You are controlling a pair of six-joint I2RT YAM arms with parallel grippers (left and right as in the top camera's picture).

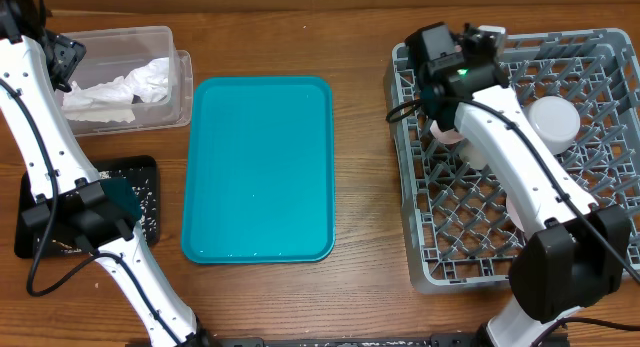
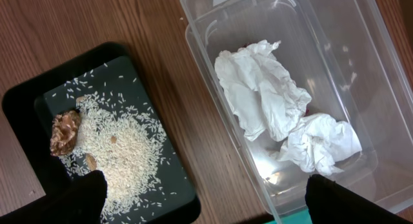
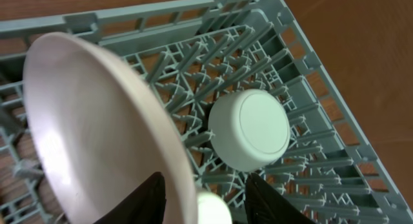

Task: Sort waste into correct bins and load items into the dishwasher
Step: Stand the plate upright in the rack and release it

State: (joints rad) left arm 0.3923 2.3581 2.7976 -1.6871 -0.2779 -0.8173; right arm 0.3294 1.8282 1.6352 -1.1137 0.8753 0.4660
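Wooden table (image 1: 360, 297); in the rack (image 3: 322, 140) the plate (image 3: 97, 133) stands on edge between the parted right jaws (image 3: 206, 193) — retreat looks straight up; left jaws (image 2: 213, 198) spread, empty.

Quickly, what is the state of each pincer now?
Left pincer: open, holding nothing.
Right pincer: open, fingers apart around the rim of the white plate.

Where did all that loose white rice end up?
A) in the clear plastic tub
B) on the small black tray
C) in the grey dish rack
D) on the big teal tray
B: the left wrist view shows the rice spread on the black tray, while the clear tub beside it holds crumpled napkins.
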